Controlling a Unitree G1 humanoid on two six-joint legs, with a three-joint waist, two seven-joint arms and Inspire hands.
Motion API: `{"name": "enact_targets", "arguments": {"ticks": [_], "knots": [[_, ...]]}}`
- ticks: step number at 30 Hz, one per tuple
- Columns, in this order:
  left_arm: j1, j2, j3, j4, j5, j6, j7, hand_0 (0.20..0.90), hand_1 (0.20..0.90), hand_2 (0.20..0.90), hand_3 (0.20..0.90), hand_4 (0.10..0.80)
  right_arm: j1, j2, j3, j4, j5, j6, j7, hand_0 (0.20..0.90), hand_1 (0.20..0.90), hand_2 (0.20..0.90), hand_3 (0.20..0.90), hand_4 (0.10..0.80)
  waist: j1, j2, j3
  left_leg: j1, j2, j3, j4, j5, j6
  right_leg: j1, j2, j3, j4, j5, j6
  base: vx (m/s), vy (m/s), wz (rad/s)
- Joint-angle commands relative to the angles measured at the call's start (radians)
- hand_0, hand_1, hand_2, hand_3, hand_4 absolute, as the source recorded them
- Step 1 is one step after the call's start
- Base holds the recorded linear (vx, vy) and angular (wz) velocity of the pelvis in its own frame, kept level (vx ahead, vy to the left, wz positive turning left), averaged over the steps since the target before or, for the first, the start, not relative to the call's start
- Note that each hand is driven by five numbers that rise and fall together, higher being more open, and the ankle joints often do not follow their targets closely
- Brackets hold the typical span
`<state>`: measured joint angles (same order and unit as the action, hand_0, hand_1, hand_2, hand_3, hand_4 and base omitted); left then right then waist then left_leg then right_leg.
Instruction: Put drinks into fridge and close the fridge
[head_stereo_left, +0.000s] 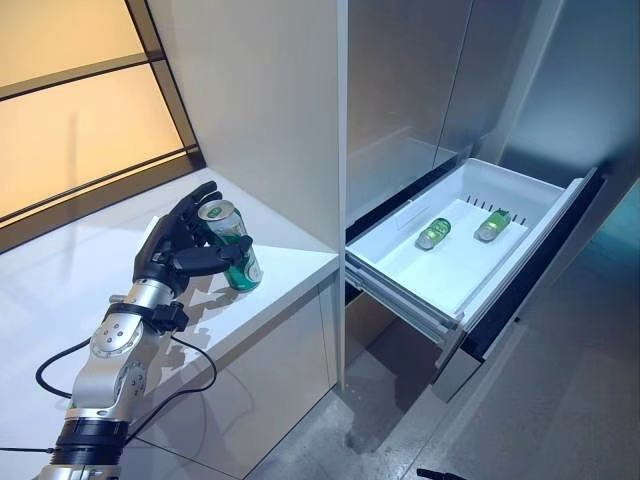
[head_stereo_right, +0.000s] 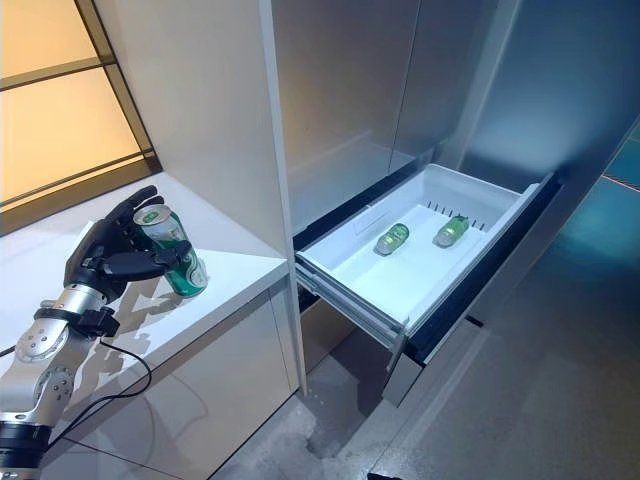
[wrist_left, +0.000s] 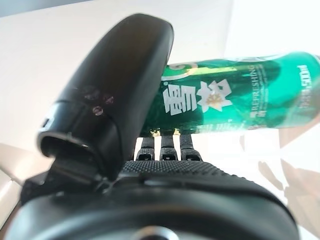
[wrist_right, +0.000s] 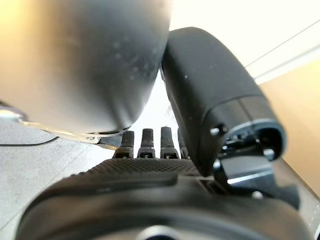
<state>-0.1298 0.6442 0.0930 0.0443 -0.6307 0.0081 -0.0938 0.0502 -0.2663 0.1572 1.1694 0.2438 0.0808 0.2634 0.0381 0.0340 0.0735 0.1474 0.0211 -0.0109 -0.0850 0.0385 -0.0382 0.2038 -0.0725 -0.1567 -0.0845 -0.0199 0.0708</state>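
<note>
Left hand (head_stereo_left: 178, 246) open round a green can (head_stereo_left: 232, 257) over the white counter (head_stereo_left: 290, 262), thumb across the front and fingers behind; can upright, silver top up, base at or just above the counter surface, contact not clear from the head views. Same can seen from close up in the left wrist view (wrist_left: 235, 95), lying crosswise past the thumb (wrist_left: 112, 95), with three fingers (wrist_left: 161, 145) reaching up behind it; not yet gripped, and nothing shown of the fridge. Fridge drawer (head_stereo_left: 520, 240) pulled well out to the right of the counter, past a tall white cabinet panel (head_stereo_left: 270, 110), visible only in the two head views. Two more green cans inside the drawer, both lying on their sides on the white floor toward the back: one nearer the middle (head_stereo_left: 434, 233), the other (head_stereo_left: 493, 225) just beside it, closer to the outer wall, the two apart and not touching. Same pair picked out in the right eye view (head_stereo_right: 392, 238) and (head_stereo_right: 452, 231). Grey floor (head_stereo_left: 560, 420) below the drawer. Amber window panes (head_stereo_left: 70, 110) behind the counter. Right hand (wrist_right: 150, 175) missing from both head views, found only in its own wrist view: thumb (wrist_right: 215, 95) standing up, fingers (wrist_right: 148, 142) extending away from the palm with nothing between them, a large rounded grey blurred shape close overhead, not identifiable.
</note>
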Motion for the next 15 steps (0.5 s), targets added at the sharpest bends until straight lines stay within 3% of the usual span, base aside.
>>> {"name": "enact_targets", "arguments": {"ticks": [1, 15], "knots": [[-0.21, 0.062, 0.046, 0.036, -0.047, -0.094, 0.039, 0.9, 0.9, 0.9, 0.9, 0.8, -0.018, -0.014, 0.019, 0.009, 0.0, -0.005, -0.004, 0.9, 0.9, 0.9, 0.9, 0.8, -0.027, 0.01, -0.017, 0.024, -0.078, 0.015, 0.023, -0.119, 0.055, -0.066, 0.082, 0.066, 0.109, -0.099, -0.011, 0.003, 0.008, -0.03], [-0.243, 0.017, 0.019, 0.106, -0.1, -0.109, 0.071, 0.9, 0.9, 0.9, 0.9, 0.8, -0.028, -0.018, 0.014, 0.066, -0.017, -0.039, 0.006, 0.9, 0.9, 0.9, 0.9, 0.8, -0.039, 0.011, -0.024, 0.033, -0.078, 0.026, 0.02, -0.122, 0.055, -0.062, 0.084, 0.078, 0.108, -0.099, -0.01, 0.013, 0.005, -0.05]]}}
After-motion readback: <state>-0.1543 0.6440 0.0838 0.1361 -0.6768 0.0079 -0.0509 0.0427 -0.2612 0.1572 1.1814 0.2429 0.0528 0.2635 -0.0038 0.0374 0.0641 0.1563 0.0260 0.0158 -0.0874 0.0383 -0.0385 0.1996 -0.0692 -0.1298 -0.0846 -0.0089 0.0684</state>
